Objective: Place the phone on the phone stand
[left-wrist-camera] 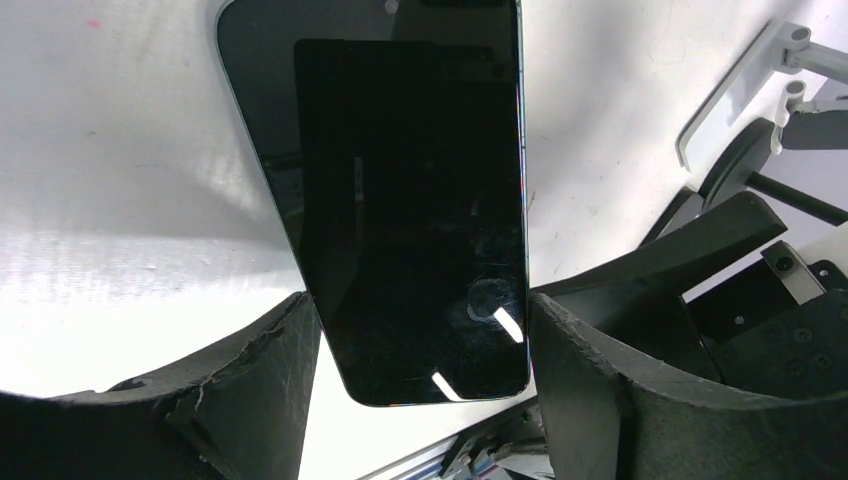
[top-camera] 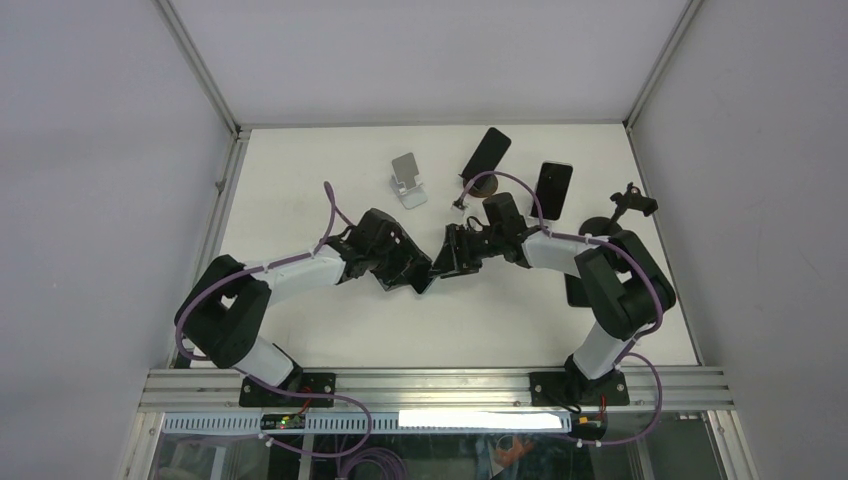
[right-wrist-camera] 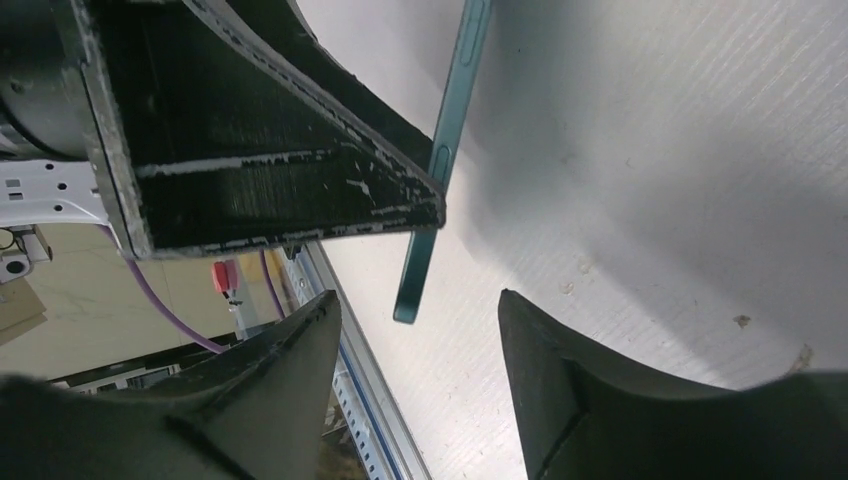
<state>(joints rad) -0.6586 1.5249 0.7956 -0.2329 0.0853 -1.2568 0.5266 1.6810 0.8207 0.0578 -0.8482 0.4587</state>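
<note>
Left gripper, phone clamped by 2 edges

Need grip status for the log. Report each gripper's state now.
Left gripper: shut on the phone, fingers pressing its two long edges.
Right gripper: open, fingers either side of the phone's thin edge, not touching it.

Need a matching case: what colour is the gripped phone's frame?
Teal-green, on the phone; best in right wrist view.
</note>
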